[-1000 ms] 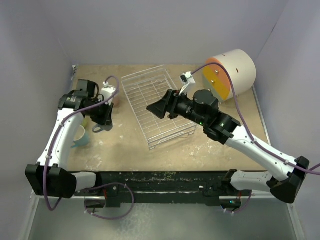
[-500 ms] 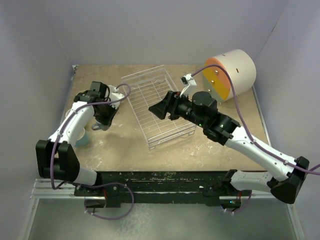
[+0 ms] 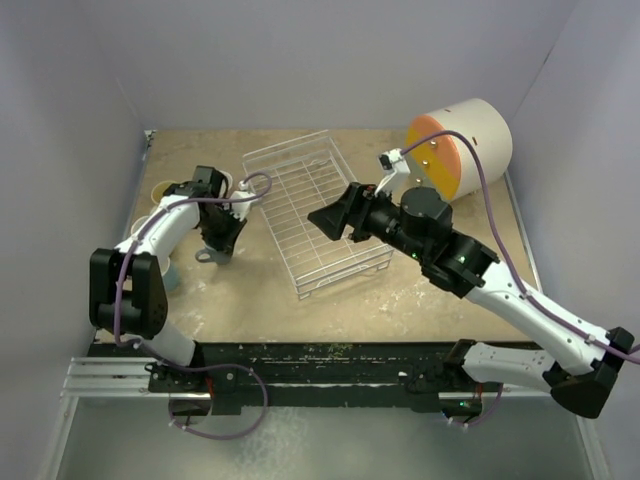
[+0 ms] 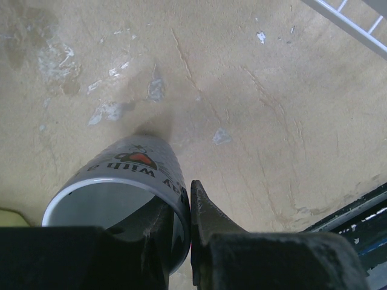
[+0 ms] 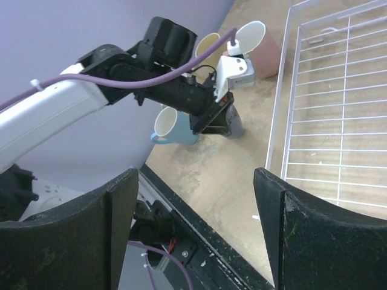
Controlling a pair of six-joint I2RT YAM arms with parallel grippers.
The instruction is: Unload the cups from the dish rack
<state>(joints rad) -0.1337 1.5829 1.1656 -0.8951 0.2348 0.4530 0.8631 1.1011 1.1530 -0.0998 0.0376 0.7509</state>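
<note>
Left gripper (image 4: 181, 202) tight on rim of seemingly grey mug (image 4: 130, 166) (right gripper (image 5: 193, 175) wide, empty).

Looks out between right jaws, spread wide apart, across tabletop (image 5: 217, 175). Takes in rack (image 5: 338, 121) along the right side: white wire grid with a low wall. Finds pink mug (image 5: 263, 42) just left of rack's far corner, white inside showing. Finds yellow mug (image 5: 208, 42) farther left of rack, partly hidden behind left arm (image 5: 91, 103). Follows that arm toward rack, purple cable (image 5: 121, 75) along it, left jaws pointing down at grey mug (image 5: 234, 127), near rack's left wall but apart from it. Cannot make out the grip itself. Spots blue mug (image 5: 172, 127) farther still from rack, upright, handle turned away from rack.
</note>
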